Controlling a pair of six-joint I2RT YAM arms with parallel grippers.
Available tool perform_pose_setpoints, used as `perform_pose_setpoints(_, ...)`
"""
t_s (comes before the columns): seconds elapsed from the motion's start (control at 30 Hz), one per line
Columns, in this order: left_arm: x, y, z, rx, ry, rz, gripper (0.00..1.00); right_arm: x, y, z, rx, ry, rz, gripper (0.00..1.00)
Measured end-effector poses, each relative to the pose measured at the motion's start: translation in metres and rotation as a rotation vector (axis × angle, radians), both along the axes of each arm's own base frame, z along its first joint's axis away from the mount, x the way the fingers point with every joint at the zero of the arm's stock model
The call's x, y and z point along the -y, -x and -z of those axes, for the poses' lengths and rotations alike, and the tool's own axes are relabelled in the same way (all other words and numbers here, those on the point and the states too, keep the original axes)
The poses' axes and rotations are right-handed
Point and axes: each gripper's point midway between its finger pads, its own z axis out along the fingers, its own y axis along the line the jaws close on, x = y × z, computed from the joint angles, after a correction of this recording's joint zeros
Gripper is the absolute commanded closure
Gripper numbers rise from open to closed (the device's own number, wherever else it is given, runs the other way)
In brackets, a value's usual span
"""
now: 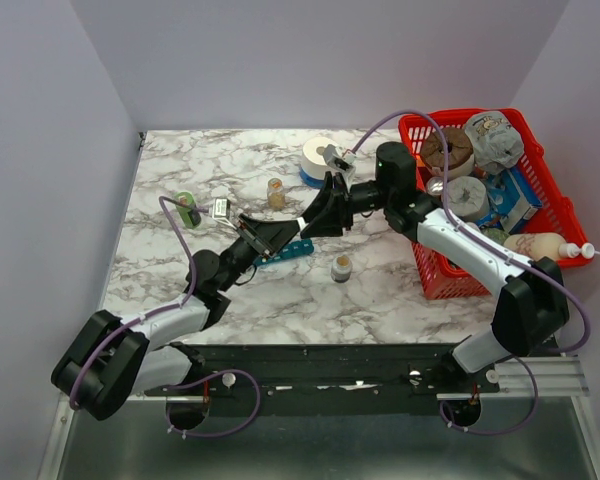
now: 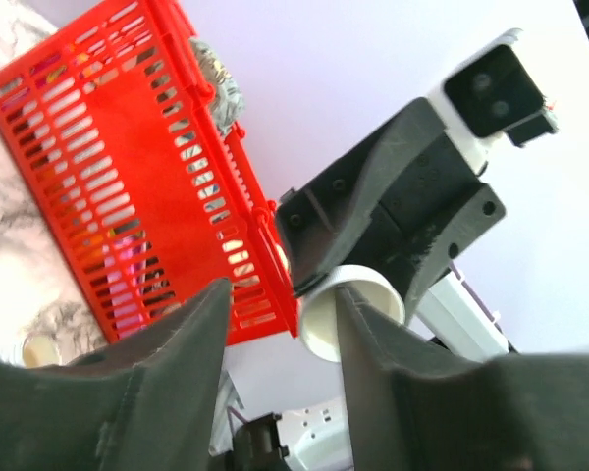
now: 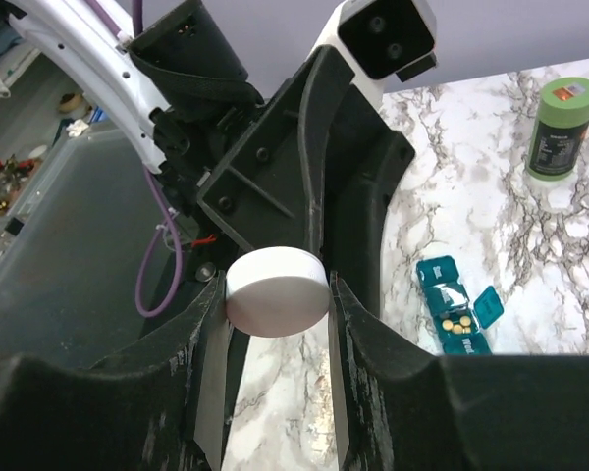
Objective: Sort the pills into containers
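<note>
— Entry one?
— Pills [image 3: 458,324]. Tan, tiny; sitting bunched in one open compartment of the teal pill organizer [image 3: 438,275], with that lid flipped up.
— And the strip itself?
— Lying flat near the middle of the marble tabletop [image 1: 200,160], just below the two gripper tips in the overhead view.
— Grippers?
— Right gripper [image 3: 278,287]: pinching a white cap [image 2: 349,310] between both fingers, in the air above the table. Left gripper [image 2: 280,294]: facing it nose to nose, jaws standing apart, gripping nothing, with the cap close by its fingertips.
— Surface stock?
— Standing on the marble: green bottle [image 1: 187,209] left of the strip, amber jar [image 1: 276,192] behind it, small brown jar [image 1: 341,267] to its right, white roll of tape [image 1: 316,156] toward the back wall. Showing beside the green bottle from overhead: the left gripper's white camera housing.
— Right side?
— Red mesh basket [image 1: 435,275]. Resting at the table's right edge, crammed with wrapped and boxed goods. Lying along its near right rim: a pale bottle [image 1: 535,245].
— Room?
— Closing in at back, left and right: plain pale walls [image 1: 310,60]. Running across the whole top: white marble with grey veining. Carrying both arm bases along the near edge: a black rail [image 1: 320,360].
</note>
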Motion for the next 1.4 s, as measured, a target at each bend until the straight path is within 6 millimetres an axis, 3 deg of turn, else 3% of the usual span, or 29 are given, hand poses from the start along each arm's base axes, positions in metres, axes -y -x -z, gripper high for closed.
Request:
perform_pose_setpoints(0.2, -0.018, 0.002, 0.017, -0.018, -0.020, -0.034, 0.29, 0.002, 0.005, 0.006, 0.012, 0.033, -0.007, 0.77)
perform_pose_setpoints(0.43, -0.043, 0.027, -0.025, 0.239, -0.153, -0.117, 0.18, 0.013, -0.012, 0.006, 0.132, 0.124, 0.100, 0.77)
perform_pose_setpoints(0.47, -0.044, 0.027, -0.029, 0.257, -0.199, -0.136, 0.11, 0.016, -0.017, 0.009, 0.152, 0.155, 0.127, 0.77)
perform_pose_setpoints(0.6, -0.059, 0.016, -0.029, 0.284, -0.428, -0.251, 0.05, 0.033, -0.036, 0.023, 0.243, 0.302, 0.222, 0.77)
perform_pose_setpoints(0.67, -0.066, 0.012, -0.017, 0.270, -0.526, -0.289, 0.05, 0.045, -0.043, 0.035, 0.276, 0.391, 0.260, 0.76)
perform_pose_setpoints(0.8, -0.077, 0.000, 0.036, 0.157, -0.721, -0.308, 0.05, 0.068, -0.048, 0.067, 0.305, 0.568, 0.301, 0.76)
perform_pose_setpoints(1.0, -0.097, -0.006, 0.106, -0.046, -0.946, -0.309, 0.04, 0.081, -0.039, 0.116, 0.306, 0.757, 0.271, 0.76)
perform_pose_setpoints(1.2, -0.114, -0.004, 0.112, -0.079, -0.999, -0.373, 0.04, 0.086, -0.031, 0.162, 0.288, 0.902, 0.231, 0.75)
perform_pose_setpoints(1.4, -0.125, -0.002, 0.102, -0.065, -0.994, -0.433, 0.04, 0.091, -0.032, 0.188, 0.277, 0.994, 0.216, 0.74)
